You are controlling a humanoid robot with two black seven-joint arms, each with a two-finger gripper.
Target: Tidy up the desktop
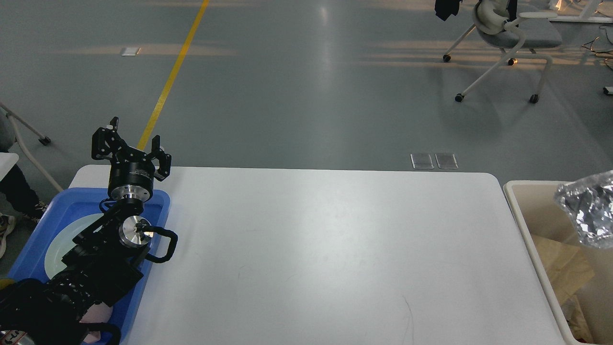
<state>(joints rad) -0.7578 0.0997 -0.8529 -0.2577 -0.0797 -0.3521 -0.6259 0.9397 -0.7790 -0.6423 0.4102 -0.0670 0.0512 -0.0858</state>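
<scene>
The matte black left arm (91, 273) is built of blocky, angular segments. A polished silver disc with a dark centre sits on the side of its wrist joint, and a bright metal ring edges the black cylindrical wrist above it, which carries small white lettering too fine to read. Black cables loop out beside the joint. The black two-fingered hand (130, 143) has flat perforated fingers with small pale fittings.
</scene>
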